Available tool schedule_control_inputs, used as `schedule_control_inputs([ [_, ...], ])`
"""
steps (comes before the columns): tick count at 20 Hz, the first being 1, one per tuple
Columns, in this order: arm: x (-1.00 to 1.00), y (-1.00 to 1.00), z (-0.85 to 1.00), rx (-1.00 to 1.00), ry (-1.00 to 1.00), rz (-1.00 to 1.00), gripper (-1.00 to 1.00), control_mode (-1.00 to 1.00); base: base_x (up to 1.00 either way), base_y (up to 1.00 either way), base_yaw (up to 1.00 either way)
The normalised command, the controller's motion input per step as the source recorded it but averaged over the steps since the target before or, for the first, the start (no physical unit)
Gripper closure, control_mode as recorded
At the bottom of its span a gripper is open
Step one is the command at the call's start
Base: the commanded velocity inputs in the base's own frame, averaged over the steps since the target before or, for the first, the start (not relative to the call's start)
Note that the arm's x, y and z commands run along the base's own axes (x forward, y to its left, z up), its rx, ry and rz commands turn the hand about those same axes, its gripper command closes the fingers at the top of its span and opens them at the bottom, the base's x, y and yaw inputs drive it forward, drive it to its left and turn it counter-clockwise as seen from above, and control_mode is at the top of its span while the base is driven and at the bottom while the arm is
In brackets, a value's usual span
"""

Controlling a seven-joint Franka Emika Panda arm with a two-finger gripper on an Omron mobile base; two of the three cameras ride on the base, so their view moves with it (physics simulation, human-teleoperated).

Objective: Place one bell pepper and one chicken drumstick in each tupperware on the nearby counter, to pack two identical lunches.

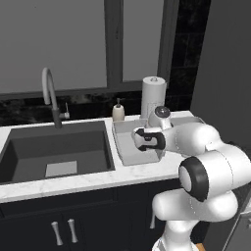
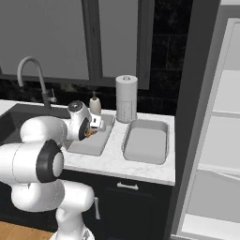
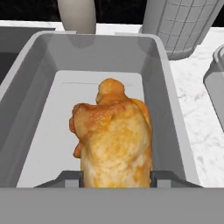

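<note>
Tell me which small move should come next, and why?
Probably lower a little and open: the end effector holds the chicken drumstick over the left tupperware, whose floor looks bare. The height above it cannot be judged.

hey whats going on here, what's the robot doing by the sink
The end effector is shut on a chicken drumstick and holds it over the tupperware next to the sink, which looks otherwise empty. A second tupperware sits further right on the counter, also empty. No bell pepper is in either one yet.
</note>
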Motion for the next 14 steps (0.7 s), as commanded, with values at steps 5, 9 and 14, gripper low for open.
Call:
schedule_control_inputs([
  [5,0.43,0.00,-0.22,0.00,0.00,0.00,1.00,-1.00,0.00,0.00,0.00],
  [9,0.37,0.00,-0.27,0.00,0.00,0.00,1.00,-1.00,0.00,0.00,0.00],
  [14,0.16,0.00,-0.11,0.00,-0.01,0.00,-1.00,-1.00,0.00,0.00,0.00],
])
